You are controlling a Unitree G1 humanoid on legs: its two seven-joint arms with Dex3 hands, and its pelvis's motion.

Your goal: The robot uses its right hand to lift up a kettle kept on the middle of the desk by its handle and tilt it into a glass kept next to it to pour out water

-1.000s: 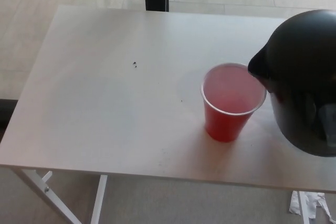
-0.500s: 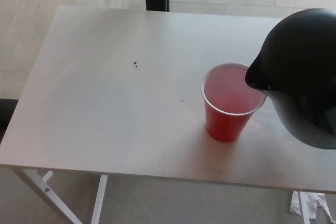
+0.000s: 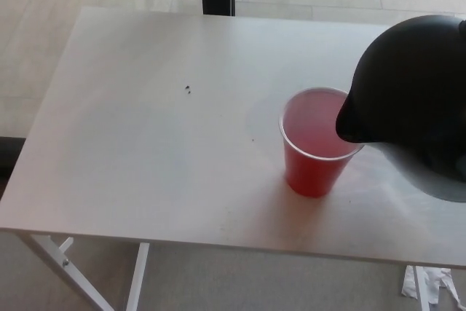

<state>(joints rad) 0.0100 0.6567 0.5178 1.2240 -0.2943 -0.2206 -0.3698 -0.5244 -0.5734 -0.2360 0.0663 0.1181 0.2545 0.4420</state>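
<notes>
Black kettle [image 3: 415, 100] hangs off the counter [image 3: 145, 143], tilted, spout low and poking over the near rim of the red cup [image 3: 319, 143]. It sits this way to let water run straight down into the cup's mouth; spout tip is above the opening, inside the rim line, so spill onto the counter looks unlikely at this angle.

No robot hand shows. The right hand must be somewhere past the picture's right edge, on the handle, which is also out of frame; whether its fingers are wrapped on it I cannot tell. Places can only be given loosely from there: kettle body nearest that side, cup just beyond the spout, farther from the hand.

Cup stands upright, touching the counter, its inside pale pink. Some liquid seems to lie low in it, though the level is hard to read. No stream visible at the spout.

Small dark speck [image 3: 188, 89] well apart from the cup, farther toward the left. Left hand absent.
</notes>
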